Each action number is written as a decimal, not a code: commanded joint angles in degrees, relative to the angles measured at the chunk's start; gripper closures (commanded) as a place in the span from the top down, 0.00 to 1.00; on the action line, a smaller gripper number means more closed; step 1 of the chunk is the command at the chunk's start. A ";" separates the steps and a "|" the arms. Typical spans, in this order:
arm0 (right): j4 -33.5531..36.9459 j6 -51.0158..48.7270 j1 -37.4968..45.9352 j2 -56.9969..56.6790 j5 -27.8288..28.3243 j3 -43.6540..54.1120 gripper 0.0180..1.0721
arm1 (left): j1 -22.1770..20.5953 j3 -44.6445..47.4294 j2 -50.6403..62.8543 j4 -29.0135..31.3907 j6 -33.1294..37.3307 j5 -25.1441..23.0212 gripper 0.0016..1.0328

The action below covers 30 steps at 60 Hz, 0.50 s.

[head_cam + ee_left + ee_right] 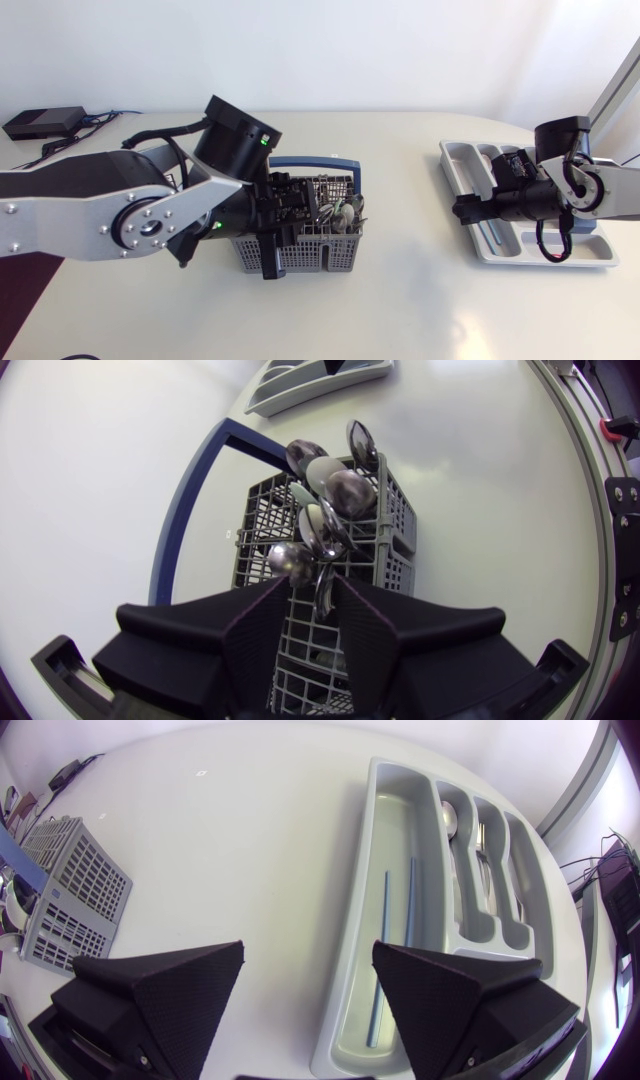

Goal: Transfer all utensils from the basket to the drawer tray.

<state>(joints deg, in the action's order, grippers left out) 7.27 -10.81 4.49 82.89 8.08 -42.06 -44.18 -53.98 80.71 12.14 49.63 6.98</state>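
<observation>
The left arm (90, 205) is showing silver-grey, screw-dotted links and black joints; the right arm (585, 190) is trailing black cables.

Left arm (120, 205) comes in from the left side, elbow bent, wrist pitched steeply down. Left end effector (312, 595) points downward. Right arm (575, 190) comes in from the right side, wrist pitched down. Right end effector (308, 970) has its fingers (170, 990) spread wide, nothing between them.

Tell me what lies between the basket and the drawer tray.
Nothing: only bare table between the basket and the drawer tray, as the head view shows; the right wrist view agrees.
</observation>
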 commanded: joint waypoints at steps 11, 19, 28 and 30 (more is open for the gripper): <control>-0.41 -0.79 -2.29 -2.91 -1.22 2.16 0.88 | 0.50 3.09 1.65 -1.95 1.97 0.40 0.03; -0.32 -0.79 -2.73 -3.70 -1.57 2.25 0.88 | 0.77 3.44 1.47 -1.95 1.79 0.40 0.03; -0.15 -0.79 -4.14 -4.76 -2.54 2.60 0.88 | 1.12 3.09 -0.11 -1.95 1.53 0.40 0.03; -0.15 -0.71 -4.40 -4.93 -2.71 2.69 0.88 | 1.12 3.09 -0.46 -1.95 1.44 0.40 0.03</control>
<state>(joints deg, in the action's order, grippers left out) 7.27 -10.79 0.95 78.83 6.07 -41.01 -43.66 -52.27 80.99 10.39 49.78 6.90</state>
